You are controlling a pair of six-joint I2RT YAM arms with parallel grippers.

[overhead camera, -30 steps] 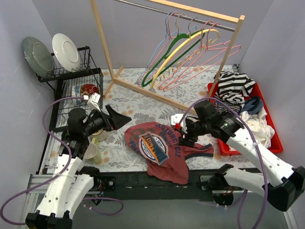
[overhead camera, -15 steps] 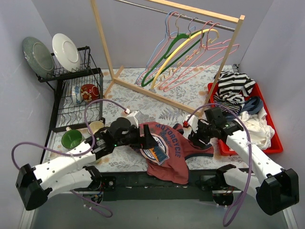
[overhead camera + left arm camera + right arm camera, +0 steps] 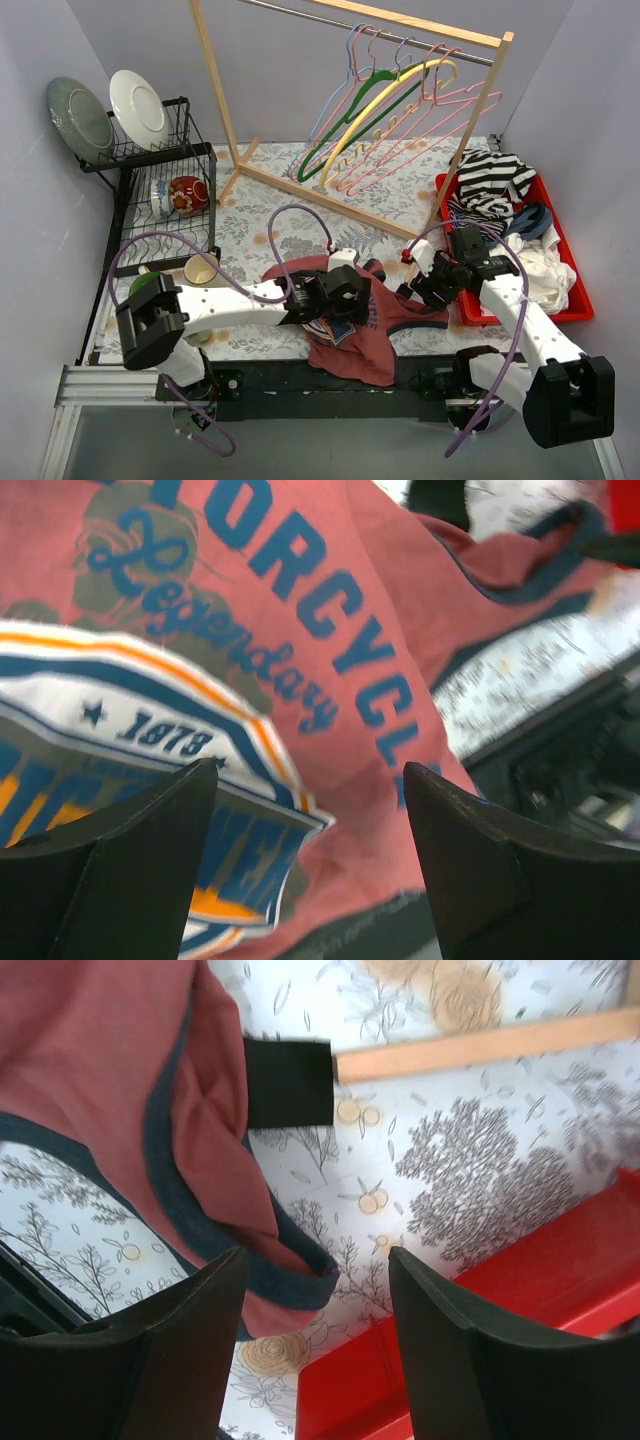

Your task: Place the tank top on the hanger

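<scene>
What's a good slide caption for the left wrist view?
Open left gripper poised over the printed chest graphic of the tank top.

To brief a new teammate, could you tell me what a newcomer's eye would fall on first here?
The rust-red tank top sprawls front and centre, with the left claw and right claw open over it. Behind, colourful hangers dangle from a wooden rack.

- Top external looks down from high at the near edge, far enough to take in the whole table (image 3: 300,225).
- Both wrist views face down, close on the tank top (image 3: 400,600), which all three views share.
</scene>
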